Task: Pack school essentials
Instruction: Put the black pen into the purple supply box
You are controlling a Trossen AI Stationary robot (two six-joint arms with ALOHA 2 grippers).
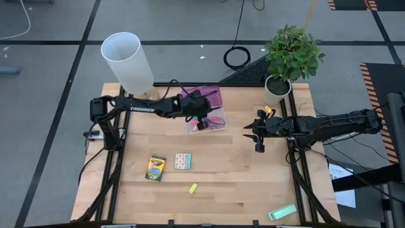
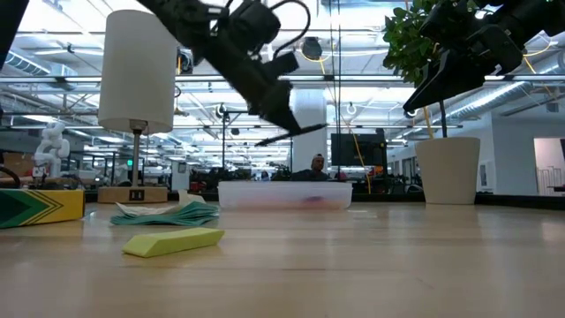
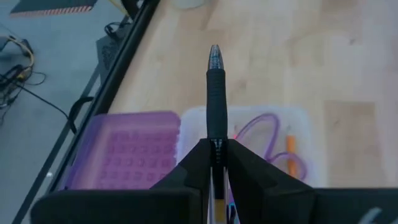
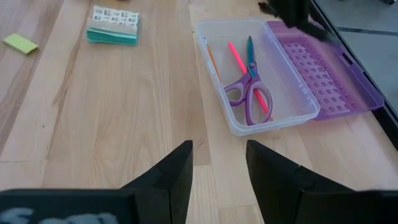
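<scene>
A clear pencil box point(image 4: 261, 87) with its purple lid point(image 4: 323, 74) open lies at the table's far middle. Purple-handled scissors point(image 4: 250, 93), a pink pencil point(image 4: 237, 59) and an orange pencil point(image 4: 212, 61) lie inside it. My left gripper point(image 3: 216, 146) hovers over the box point(image 1: 205, 120), shut on a black pen point(image 3: 216, 93). My right gripper point(image 1: 256, 136) stands open to the right of the box, holding nothing. A crayon box point(image 1: 155, 168), a teal-edged packet point(image 1: 183, 161) and a small yellow block point(image 1: 193, 188) lie flat on the table nearer the front. My left gripper pinches the black pen between its two fingers near the middle of the barrel point(image 3: 216, 142). The pen lies across the fingertips and sticks out on both sides of them, its point point(image 3: 214, 53) leading. It is lifted clear above the open box.
A lamp with a white shade point(image 1: 126, 60) stands at the far left corner and a potted plant point(image 1: 291, 57) at the far right corner. A pale green flat block point(image 1: 281, 212) lies near the front right edge. Bare wood shows between the box and the front edge.
</scene>
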